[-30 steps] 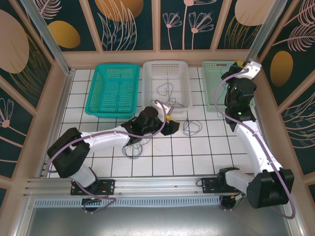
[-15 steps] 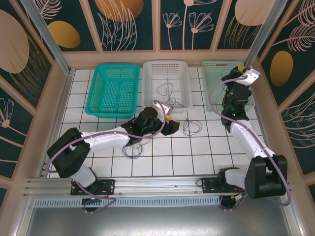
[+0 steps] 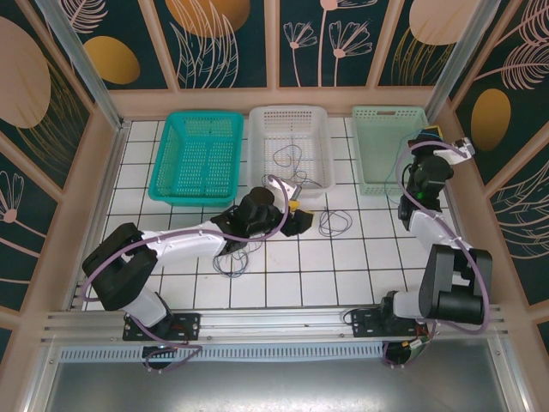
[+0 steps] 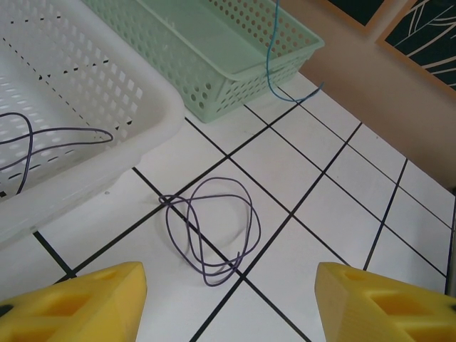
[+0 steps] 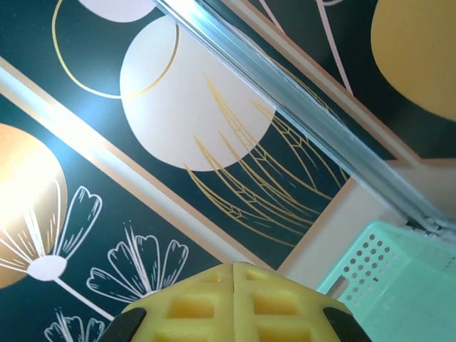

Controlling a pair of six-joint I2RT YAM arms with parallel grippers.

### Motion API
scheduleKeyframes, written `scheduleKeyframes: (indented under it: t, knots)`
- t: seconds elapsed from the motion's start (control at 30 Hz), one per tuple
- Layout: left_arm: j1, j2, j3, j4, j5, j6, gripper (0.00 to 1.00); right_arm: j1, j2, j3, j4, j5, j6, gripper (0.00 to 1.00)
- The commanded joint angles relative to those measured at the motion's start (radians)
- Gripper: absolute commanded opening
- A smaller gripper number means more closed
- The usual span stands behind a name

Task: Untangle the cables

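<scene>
Our left end effector (image 4: 228, 306) hangs open over the bench (image 4: 342, 185), just near of a purple cable (image 4: 214, 228) looped beside the white basket (image 4: 142, 92), which holds a second cable (image 4: 43, 135). The right end effector (image 5: 233, 303) is closed on a thin blue wire, far right. Our worry is that the flat loop's strands overlap, so pinching two could tighten the tangle.

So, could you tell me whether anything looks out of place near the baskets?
Yes: a thin blue wire crosses the front rim of the pale green perforated basket, its tip ending over the white tiled table outside it. Its upper end runs out of frame.
</scene>
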Motion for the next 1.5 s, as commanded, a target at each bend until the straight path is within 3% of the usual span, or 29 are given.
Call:
scheduleKeyframes:
  t: [0.0, 0.13, 0.4, 0.5, 0.6, 0.9, 1.17, 1.47]
  knots:
    - [0.001, 0.004, -0.011, 0.043, -0.011, -0.015, 0.64, -0.034, 0.047, -0.012, 0.189, -0.137, 0.224, 0.00]
    - [0.001, 0.017, -0.007, 0.049, -0.005, -0.015, 0.64, -0.069, 0.167, 0.030, 0.290, -0.279, 0.354, 0.00]
    - [0.001, 0.030, -0.006, 0.062, -0.003, -0.025, 0.64, -0.129, 0.436, 0.180, 0.503, -0.443, 0.522, 0.00]
    - [0.001, 0.041, 0.005, 0.053, 0.004, -0.027, 0.64, -0.153, 0.547, 0.314, 0.391, -0.545, 0.546, 0.00]
    - [0.001, 0.050, 0.010, 0.052, 0.005, -0.028, 0.64, -0.159, 0.611, 0.373, 0.283, -0.555, 0.537, 0.00]
    - [0.002, 0.078, 0.035, 0.044, 0.000, -0.030, 0.65, -0.167, 0.759, 0.630, -0.199, -0.698, 0.323, 0.00]
    - [0.004, 0.109, 0.054, 0.041, 0.005, -0.040, 0.65, -0.165, 0.844, 0.912, -0.690, -0.668, 0.079, 0.00]
    - [0.004, 0.114, 0.062, 0.035, -0.007, -0.045, 0.66, -0.161, 0.858, 0.964, -0.741, -0.670, 0.002, 0.00]
